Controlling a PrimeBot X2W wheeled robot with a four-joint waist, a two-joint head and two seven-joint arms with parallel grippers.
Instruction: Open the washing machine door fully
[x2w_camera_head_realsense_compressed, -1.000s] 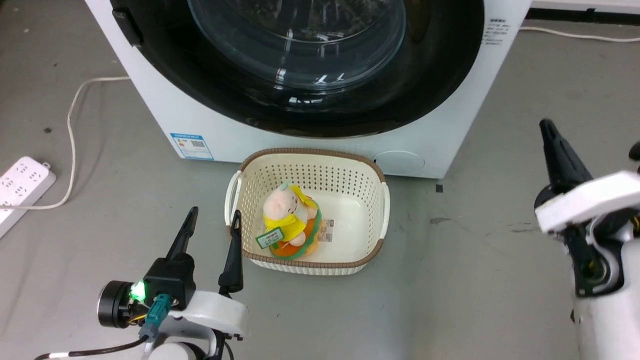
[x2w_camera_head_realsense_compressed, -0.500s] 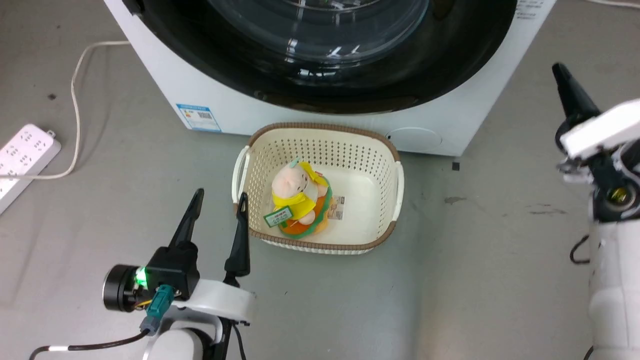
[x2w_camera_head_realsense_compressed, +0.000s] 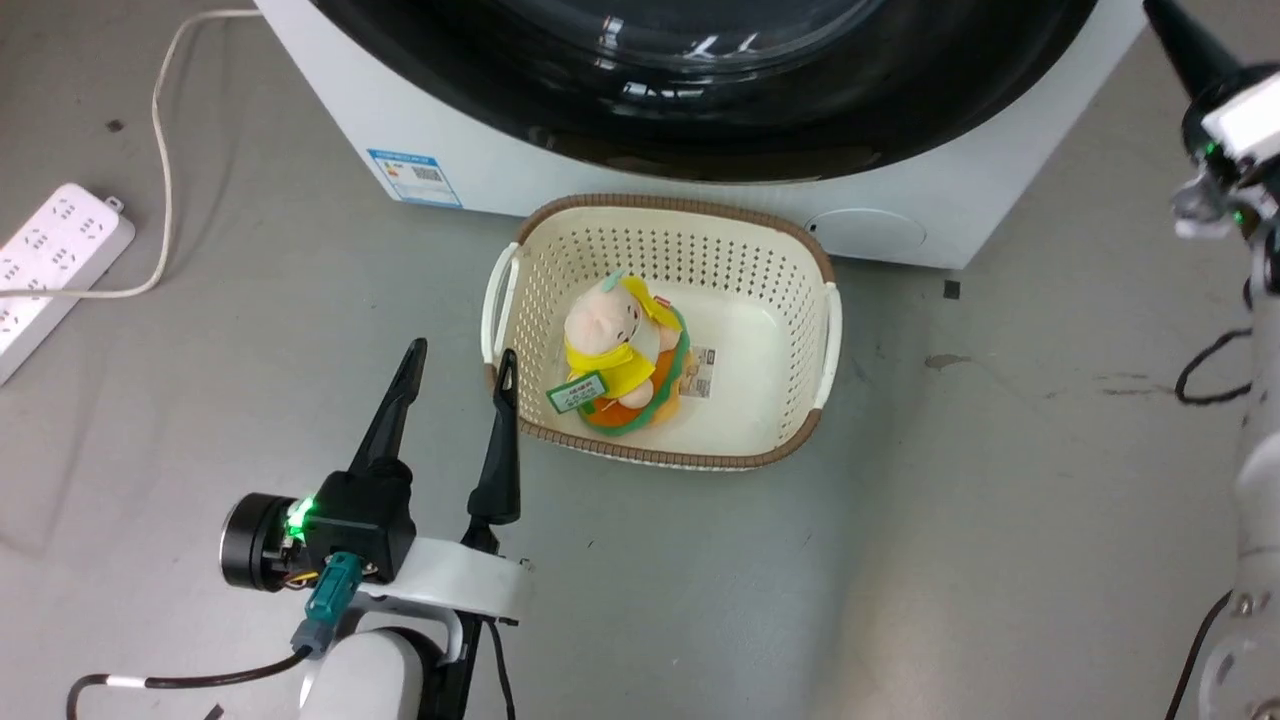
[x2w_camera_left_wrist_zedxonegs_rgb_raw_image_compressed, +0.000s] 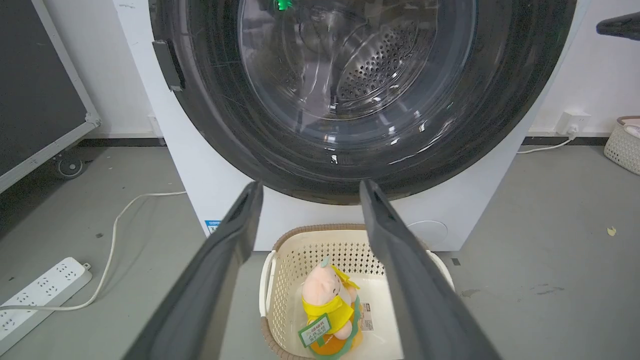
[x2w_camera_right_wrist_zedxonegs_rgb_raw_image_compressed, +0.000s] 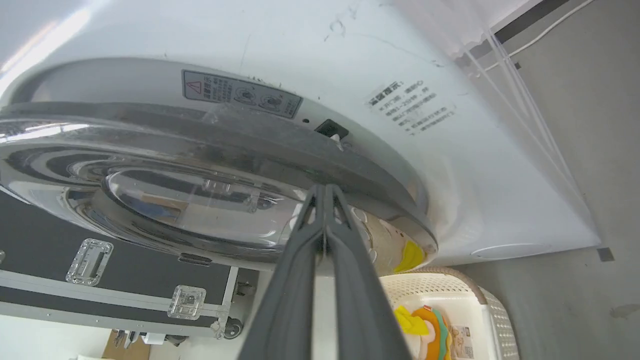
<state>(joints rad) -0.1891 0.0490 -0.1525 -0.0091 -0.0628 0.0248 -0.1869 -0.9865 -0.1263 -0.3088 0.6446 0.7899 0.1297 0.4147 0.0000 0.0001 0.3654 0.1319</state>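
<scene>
Right gripper (x2w_camera_right_wrist_zedxonegs_rgb_raw_image_compressed: 325, 192): fingers pressed flat together, nothing between them, tips at the chromed edge of the washing machine door (x2w_camera_right_wrist_zedxonegs_rgb_raw_image_compressed: 200, 165) on its latch side. We cannot tell whether they touch it. Door: ajar, its latch side standing off the front of the washing machine (x2w_camera_head_realsense_compressed: 480, 160), with its glass bowl facing us. We judge it not yet swung wide, so most of the task is outstanding. Hazards, as we judge them: the rim is glossy and curved, so narrow closed tips pushing at a shallow angle may skid off across the glass or onto the white panel. A tip driven too deep beside the latch slot (x2w_camera_right_wrist_zedxonegs_rgb_raw_image_compressed: 331, 129) may jam. The door should swing towards the left arm, because the hinge block (x2w_camera_left_wrist_zedxonegs_rgb_raw_image_compressed: 166, 65) sits on that side. Right arm pose: raised high and reaching forward at the head view's upper right corner, fingers aimed along the door's edge. Left gripper (x2w_camera_head_realsense_compressed: 462, 352): fingers spread, empty, held low and pointing at the machine, one tip just beside the basket (x2w_camera_head_realsense_compressed: 680, 203). Basket: on the floor against the machine's foot, under the door, holding a plush toy (x2w_camera_head_realsense_compressed: 620, 350). Power strip (x2w_camera_head_realsense_compressed: 55, 250): on the floor, well apart to the left.
</scene>
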